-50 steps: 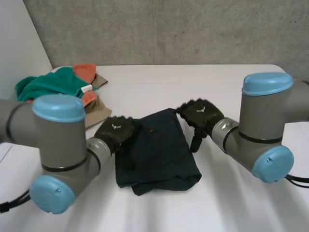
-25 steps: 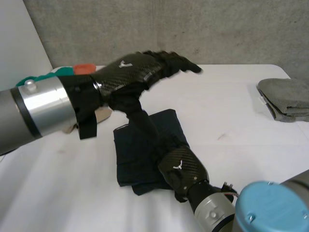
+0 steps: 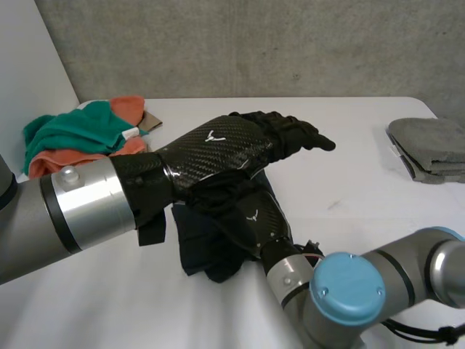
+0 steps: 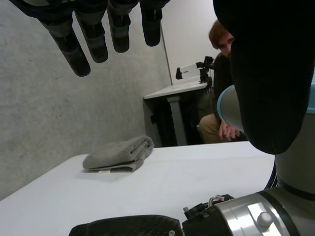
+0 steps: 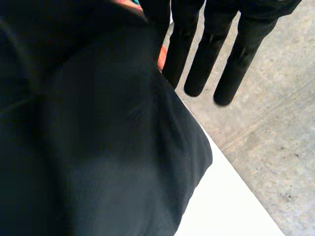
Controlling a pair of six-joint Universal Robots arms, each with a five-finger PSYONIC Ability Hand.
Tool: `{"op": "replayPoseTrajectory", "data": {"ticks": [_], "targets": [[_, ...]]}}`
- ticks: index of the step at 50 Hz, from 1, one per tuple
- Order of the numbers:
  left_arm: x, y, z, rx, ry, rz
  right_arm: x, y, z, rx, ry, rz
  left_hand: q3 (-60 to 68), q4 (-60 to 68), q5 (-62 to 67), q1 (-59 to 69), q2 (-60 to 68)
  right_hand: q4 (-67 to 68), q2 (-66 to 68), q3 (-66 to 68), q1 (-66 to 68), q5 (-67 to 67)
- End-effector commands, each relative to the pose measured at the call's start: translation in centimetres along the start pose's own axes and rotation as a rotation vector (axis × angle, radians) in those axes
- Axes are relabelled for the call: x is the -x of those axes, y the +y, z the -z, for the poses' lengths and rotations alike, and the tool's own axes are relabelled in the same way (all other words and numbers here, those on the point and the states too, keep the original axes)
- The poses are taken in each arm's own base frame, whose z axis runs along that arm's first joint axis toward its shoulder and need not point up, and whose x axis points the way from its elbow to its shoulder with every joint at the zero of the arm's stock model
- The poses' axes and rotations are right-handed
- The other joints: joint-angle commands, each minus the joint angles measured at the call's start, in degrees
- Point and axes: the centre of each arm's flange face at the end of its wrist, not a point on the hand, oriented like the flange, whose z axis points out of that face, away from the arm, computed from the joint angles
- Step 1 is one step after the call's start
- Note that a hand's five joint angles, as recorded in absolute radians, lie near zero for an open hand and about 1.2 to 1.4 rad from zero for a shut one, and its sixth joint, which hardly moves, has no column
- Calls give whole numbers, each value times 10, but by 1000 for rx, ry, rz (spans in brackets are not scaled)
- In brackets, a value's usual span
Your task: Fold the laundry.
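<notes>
Left hand [image 3: 225,149] straight-fingered, above dark cloth [image 3: 197,247], right hand [image 3: 251,217] straight-fingered against it

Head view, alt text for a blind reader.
The left hand reaches over the right hand, which touches a crumpled dark navy cloth on a white table. A green-and-orange clothes pile sits left, a folded grey towel right.

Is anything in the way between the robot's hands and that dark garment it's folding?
Nothing visible does. The right hand is against the dark garment, and the left hand is directly above it. The clothes pile and grey towel lie well aside.
</notes>
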Motion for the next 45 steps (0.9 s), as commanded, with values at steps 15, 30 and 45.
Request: {"op": "replayPoseTrajectory", "data": {"ticks": [15, 30, 45], "targets": [[20, -48, 2, -182, -82, -30, -190, -68, -78, -266, 380, -88, -15, -15, -28, -8, -18, 369, 363, 369, 372, 410], [24, -48, -5, -230, -77, 3, -426, 61, -61, -280, 707, -50, -15, -15, -28, -8, -18, 369, 363, 369, 372, 410], [21, -14, -20, -167, -59, 64, -427, 258, -15, -38, 504, -127, -15, -15, -28, -8, -18, 369, 363, 369, 372, 410]]}}
